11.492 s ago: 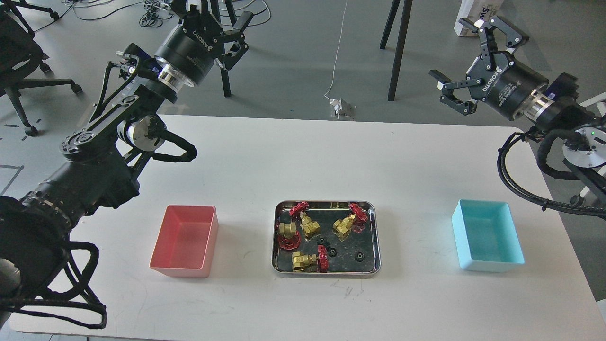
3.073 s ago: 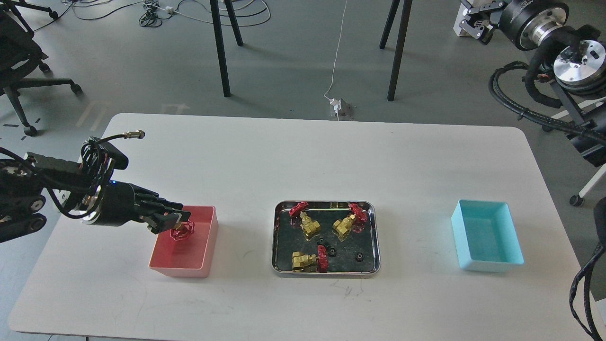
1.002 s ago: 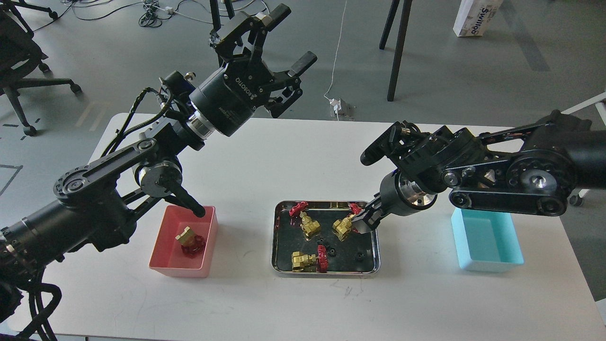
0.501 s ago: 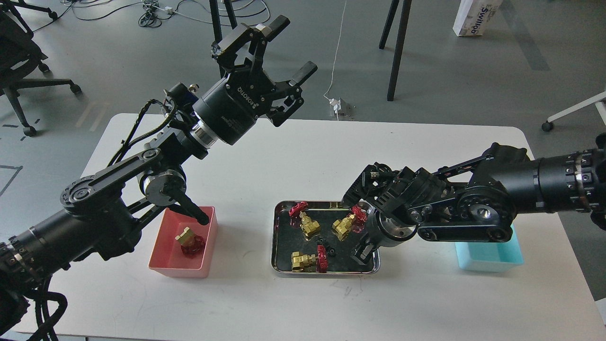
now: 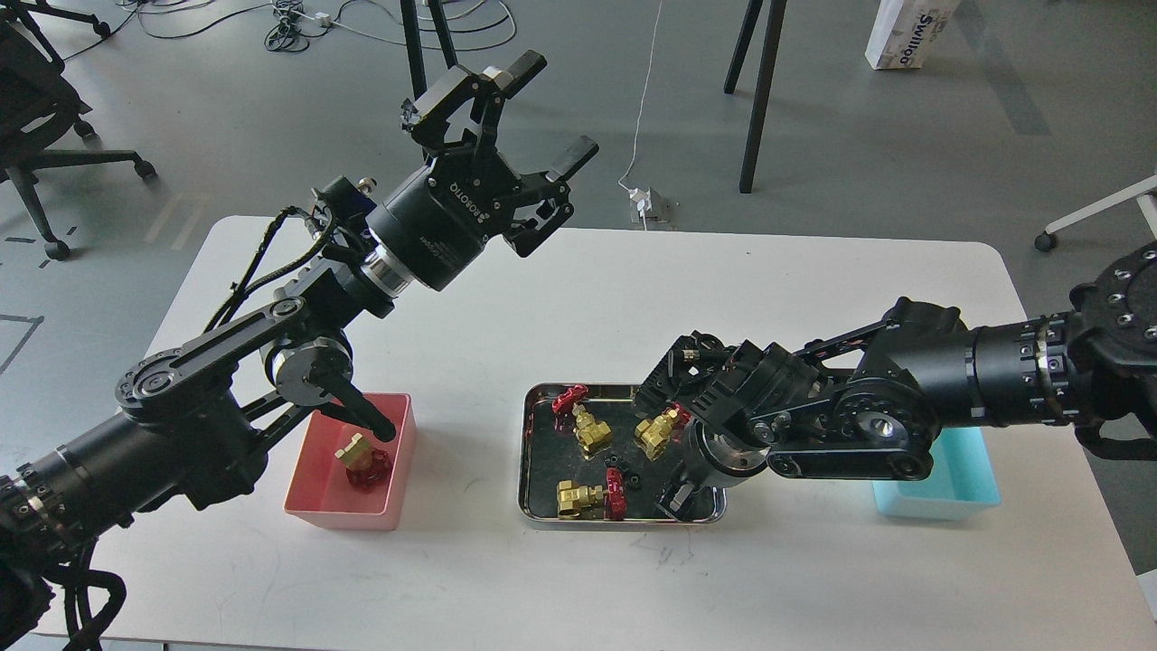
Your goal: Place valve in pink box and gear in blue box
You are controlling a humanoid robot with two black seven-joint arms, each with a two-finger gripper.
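Observation:
One valve [image 5: 362, 459] lies in the pink box [image 5: 336, 513] at the left. Three more valves [image 5: 586, 429] [image 5: 658, 432] [image 5: 589, 495] lie in the steel tray [image 5: 525, 452], with two tiny black gears [image 5: 634, 481] between them. My right gripper [image 5: 674, 499] points down into the tray's front right corner; its fingers are dark and cannot be told apart. Any gear under it is hidden. My left gripper [image 5: 545, 108] is open and empty, raised high above the table's far side. The blue box [image 5: 949, 488] is at the right, partly hidden by my right arm.
My left arm's elbow link [image 5: 362, 416] hangs over the pink box's far edge. The white table [image 5: 578, 298] ends at a front edge near the tray. An office chair [image 5: 36, 99] and stand legs [image 5: 755, 90] are on the floor beyond.

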